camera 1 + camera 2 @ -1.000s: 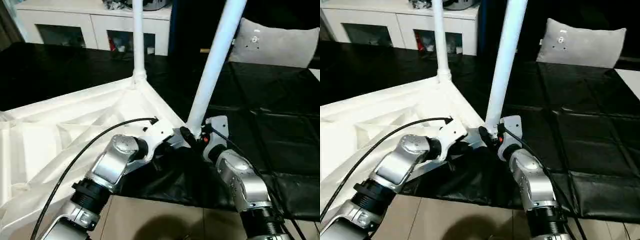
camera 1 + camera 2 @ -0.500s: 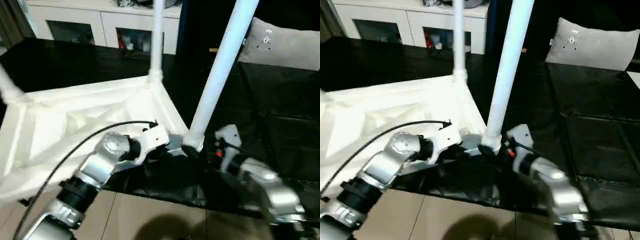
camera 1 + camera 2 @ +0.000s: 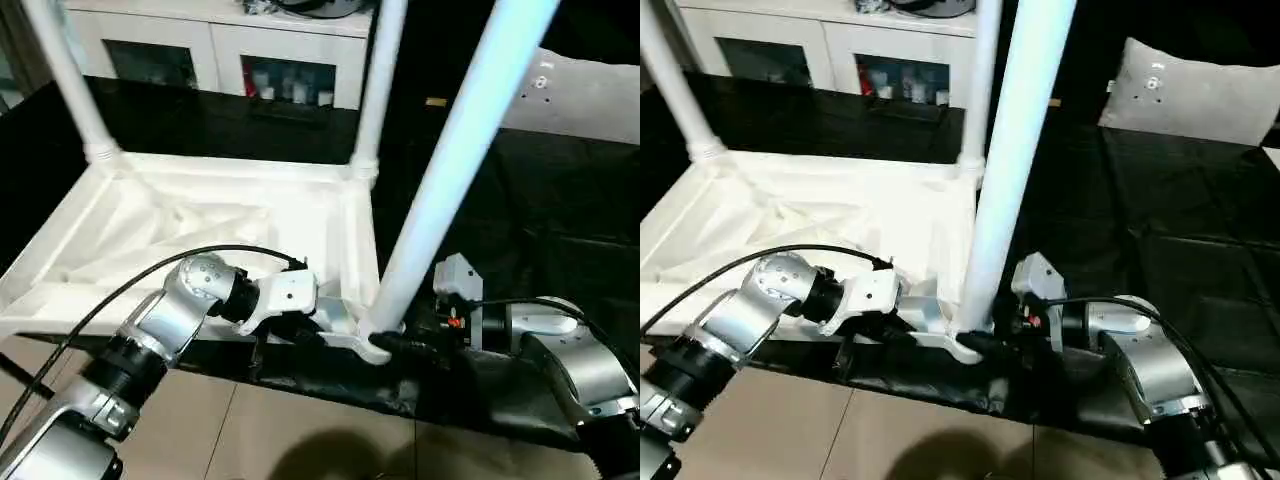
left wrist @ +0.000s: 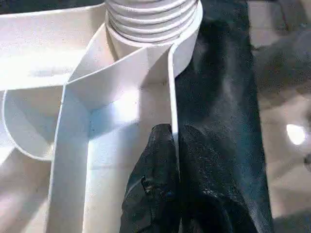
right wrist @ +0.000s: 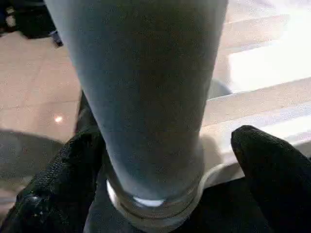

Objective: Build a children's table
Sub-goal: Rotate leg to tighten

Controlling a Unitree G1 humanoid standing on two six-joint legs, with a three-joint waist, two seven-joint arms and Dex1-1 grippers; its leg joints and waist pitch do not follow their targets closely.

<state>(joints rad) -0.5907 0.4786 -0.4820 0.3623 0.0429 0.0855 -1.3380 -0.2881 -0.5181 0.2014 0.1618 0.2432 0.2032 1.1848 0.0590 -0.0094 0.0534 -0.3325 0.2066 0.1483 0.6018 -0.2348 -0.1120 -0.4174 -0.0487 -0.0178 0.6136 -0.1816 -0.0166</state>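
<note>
Left end effector [image 4: 172, 160] is clamped on the rim of the upturned tabletop [image 3: 200, 225] lying on the black-covered table, right end effector [image 5: 165, 160] straddles, fingers apart, the leg [image 3: 440, 190] entering the near corner socket [image 3: 372, 345]; next, seat it fully.

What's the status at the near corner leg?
Left pincer shut on tabletop rim. Right pincer open around near leg, seated in socket. Nothing in the way.

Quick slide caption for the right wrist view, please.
Right gripper, fingers spread either side of the near table leg, where its base enters the corner socket of the upturned tabletop.
</note>
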